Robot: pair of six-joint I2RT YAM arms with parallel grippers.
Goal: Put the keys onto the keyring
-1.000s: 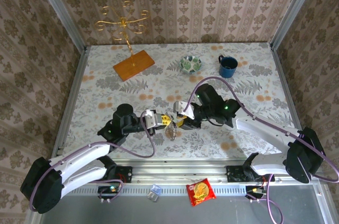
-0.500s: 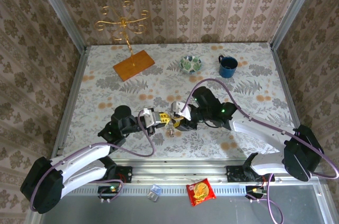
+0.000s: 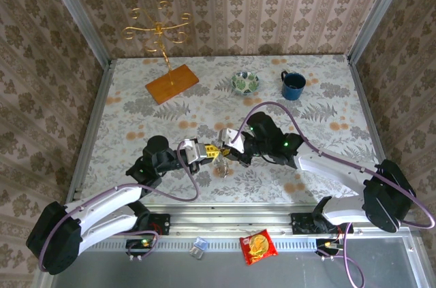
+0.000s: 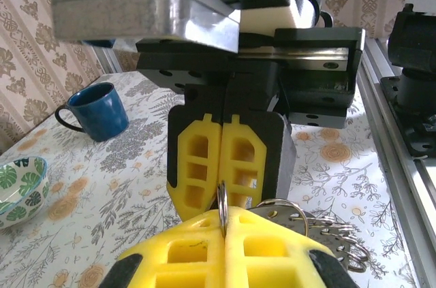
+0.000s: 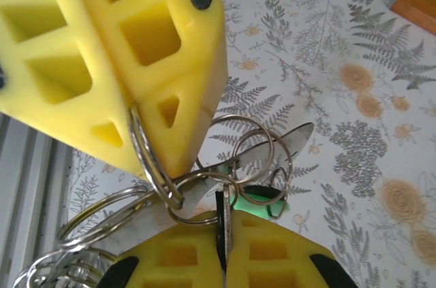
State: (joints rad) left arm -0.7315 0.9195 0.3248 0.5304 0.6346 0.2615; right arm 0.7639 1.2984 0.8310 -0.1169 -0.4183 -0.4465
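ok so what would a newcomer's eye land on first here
Two yellow-fingered grippers meet nose to nose at mid-table: the left gripper pinches a keyring, the right gripper a key, amid a tangle of rings. Behind them a gold stand rises at the back left and a blue mug sits at the back right.

The floral table carries a wood-based gold stand, a bowl and a blue mug.

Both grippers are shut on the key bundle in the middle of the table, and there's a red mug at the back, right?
Not quite: the mug is blue, as the top view shows. The rest holds: left gripper and right gripper are both shut on the key bundle mid-table.
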